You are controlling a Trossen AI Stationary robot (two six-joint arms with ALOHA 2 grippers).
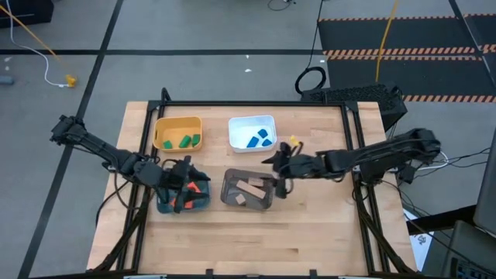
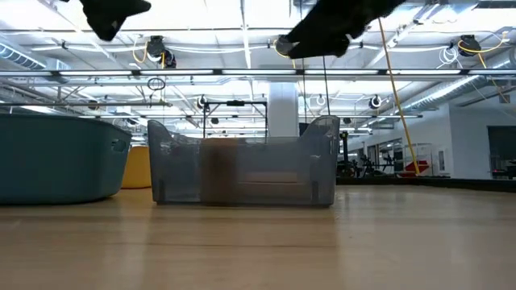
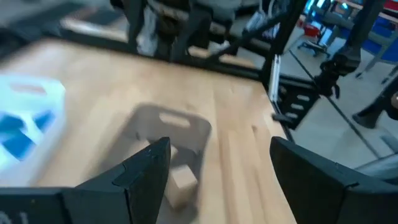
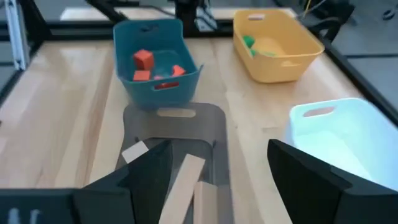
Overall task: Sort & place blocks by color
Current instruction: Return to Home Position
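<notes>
- High view: Two arms hover over a pale wooden worktop [image 1: 310, 232] with every visible block binned. The left gripper [image 1: 184, 182] hangs above the teal bin [image 1: 165, 206] toward the left edge. The right gripper [image 1: 280, 172] sits over the right end of the grey bin [image 1: 225, 190] at mid-worktop, making it the arm nearer the tan blocks [image 1: 248, 191]. Toward the far edge, green blocks [image 1: 186, 141] lie in the yellow bin [image 1: 177, 121] and blue blocks [image 1: 257, 140] in the white bin [image 1: 252, 119].
- Low view: The grey bin [image 2: 242, 173], of smoky see-through plastic, stands centre with a tan blur inside. The matte teal bin [image 2: 56, 161] stands beside it.
- Left wrist view: The left gripper [image 3: 219, 149] has its fingers spread wide and grips nothing. One of the tan blocks [image 3: 181, 180], a plain wooden cube, lies below them in the grey bin.
- Right wrist view: The right gripper [image 4: 219, 152] has its fingers parted and empty. Tan bars lie directly beneath, their long axes running roughly away toward the teal bin [image 4: 155, 90], where red-orange blocks [image 4: 144, 59] rest. With all blocks below and none held, the retreat likely needs only a lift clear of the bin walls.
</notes>
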